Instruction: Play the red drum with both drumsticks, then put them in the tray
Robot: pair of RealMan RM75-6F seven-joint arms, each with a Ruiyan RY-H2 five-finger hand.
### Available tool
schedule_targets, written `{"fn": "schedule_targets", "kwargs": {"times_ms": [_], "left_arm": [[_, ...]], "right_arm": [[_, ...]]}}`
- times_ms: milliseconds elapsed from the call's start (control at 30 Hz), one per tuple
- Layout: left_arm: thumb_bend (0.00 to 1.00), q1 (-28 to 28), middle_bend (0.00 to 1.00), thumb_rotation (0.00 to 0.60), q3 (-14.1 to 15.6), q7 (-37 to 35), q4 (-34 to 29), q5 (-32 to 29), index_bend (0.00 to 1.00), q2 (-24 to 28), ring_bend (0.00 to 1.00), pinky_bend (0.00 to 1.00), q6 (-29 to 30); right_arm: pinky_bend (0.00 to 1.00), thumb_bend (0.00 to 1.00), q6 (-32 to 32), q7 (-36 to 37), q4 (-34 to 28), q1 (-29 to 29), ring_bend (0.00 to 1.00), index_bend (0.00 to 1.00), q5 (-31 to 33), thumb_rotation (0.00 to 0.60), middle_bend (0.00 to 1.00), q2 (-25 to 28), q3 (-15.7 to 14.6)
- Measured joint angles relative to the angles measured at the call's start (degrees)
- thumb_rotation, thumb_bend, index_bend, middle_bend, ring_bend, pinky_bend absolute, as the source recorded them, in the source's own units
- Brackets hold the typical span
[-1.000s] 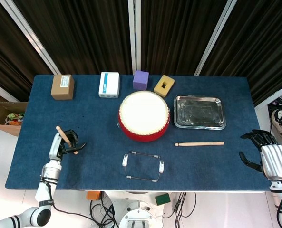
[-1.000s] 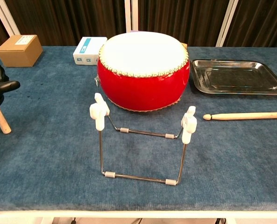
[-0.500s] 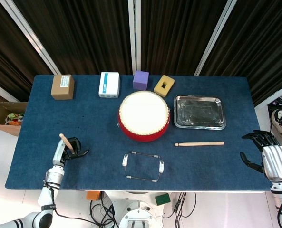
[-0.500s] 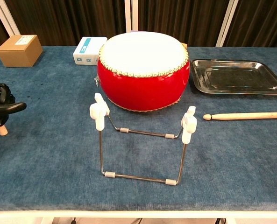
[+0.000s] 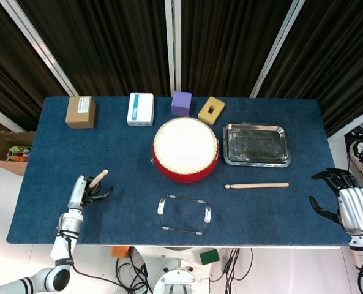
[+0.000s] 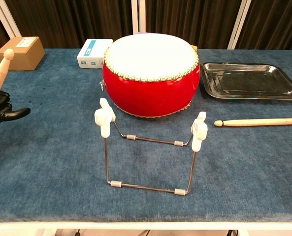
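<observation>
Over the table's left part, my left hand [image 5: 83, 195] holds one drumstick [image 6: 0, 73] by its lower end, fingers wrapped round it, the rounded tip tilted up and toward the drum. My right hand [image 5: 348, 205] hangs beyond the table's right edge, fingers spread, holding nothing.

Between my arms stands a wire stand [image 6: 150, 147] with white clips. Just past it to the right, the second drumstick [image 5: 256, 185] lies flat on the blue cloth, tip pointing left, well apart from my right hand.

Both sticks look like plain wood: I judge them light, stiff and smooth, likely to roll or slip. I would grip the lying one near its thick butt end, leaving the tip free to strike.

Farther back sits the red drum [image 6: 150, 73] with its white skin, and to its right the metal tray [image 5: 256, 145], with nothing in it.

The head view alone shows my right hand. The chest view shows the held stick's tilt more plainly.
</observation>
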Motion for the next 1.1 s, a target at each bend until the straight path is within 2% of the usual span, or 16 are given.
{"fn": "schedule_targets", "kwargs": {"times_ms": [133,300,533,733,833,1100], "left_arm": [[0.32,-0.9,1.00,0.600,-0.1,5.4,0.5,0.5,1.00,1.3,1.00,1.00,0.0],[0.33,-1.8,1.00,0.600,0.1,14.4,0.0,1.7,1.00,4.2,1.00,1.00,0.8],[0.33,-2.4,1.00,0.600,0.4,34.3,-4.4,1.7,1.00,9.8,1.00,1.00,3.0],[0.33,-2.5,1.00,0.600,0.1,51.8,-11.6,-0.2,1.00,14.4,1.00,1.00,6.8],[0.33,-2.3,1.00,0.600,0.0,56.4,-15.2,-0.8,1.00,16.1,1.00,1.00,9.6],[0.32,-1.7,1.00,0.600,0.0,56.8,-17.6,-1.5,1.00,17.5,1.00,1.00,11.5]], "right_arm": [[0.23,0.28,-1.2,1.7,0.8,0.3,0.19,0.37,0.6,0.600,0.36,-0.1,-0.1],[0.23,0.29,-4.7,3.1,1.3,1.1,0.19,0.37,1.9,0.600,0.36,-0.1,-0.5],[0.23,0.30,-14.3,1.3,1.8,5.0,0.19,0.37,3.7,0.600,0.38,-1.1,-1.2],[0.23,0.33,-20.0,-8.8,2.9,9.2,0.19,0.39,5.7,0.600,0.39,-5.6,-0.7],[0.23,0.33,-23.0,-15.2,4.0,11.7,0.19,0.41,7.1,0.600,0.41,-9.5,-0.2],[0.23,0.33,-27.6,-28.9,8.8,16.9,0.19,0.43,10.8,0.600,0.42,-20.0,0.8]]}}
